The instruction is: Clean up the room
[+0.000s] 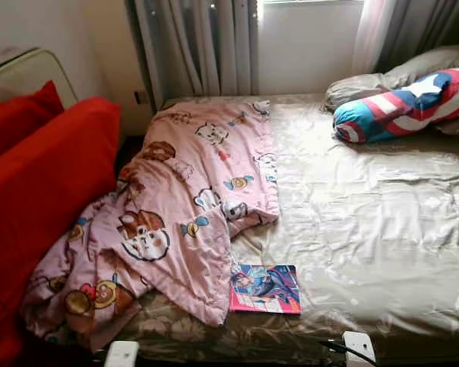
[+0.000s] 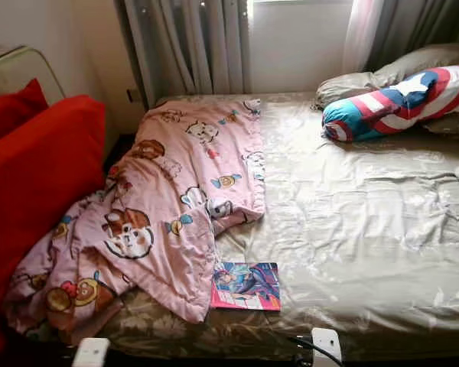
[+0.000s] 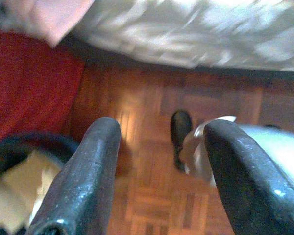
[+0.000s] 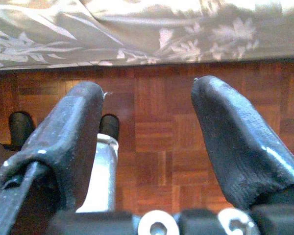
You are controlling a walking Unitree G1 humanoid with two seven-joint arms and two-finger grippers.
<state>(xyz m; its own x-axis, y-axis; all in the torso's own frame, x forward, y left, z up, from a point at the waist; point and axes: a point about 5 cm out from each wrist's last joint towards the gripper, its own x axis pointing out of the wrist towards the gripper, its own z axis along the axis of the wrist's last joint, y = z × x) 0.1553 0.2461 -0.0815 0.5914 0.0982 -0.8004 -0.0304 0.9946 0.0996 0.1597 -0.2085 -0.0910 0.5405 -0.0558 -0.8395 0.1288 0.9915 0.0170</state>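
A pink cartoon-print blanket [image 1: 176, 199] lies rumpled across the left half of the bed [image 1: 367, 229] and spills over its near left corner. A colourful magazine [image 1: 265, 289] rests on the sheet by the bed's front edge, partly tucked under the blanket. A shield-patterned bolster [image 1: 402, 107] and grey pillows [image 1: 413, 73] sit at the far right. My left gripper [image 3: 159, 147] hangs open above the parquet floor beside the bed. My right gripper [image 4: 147, 127] also hangs open over the floor, below the bed's floral skirt [image 4: 137, 34]. Nothing is held.
Red cushions [image 1: 38, 176] crowd the bed's left side. Curtains [image 1: 206, 46] and a window wall stand behind the bed. In the left wrist view a dark bin [image 3: 19, 171] with pale paper sits on the floor by a red surface.
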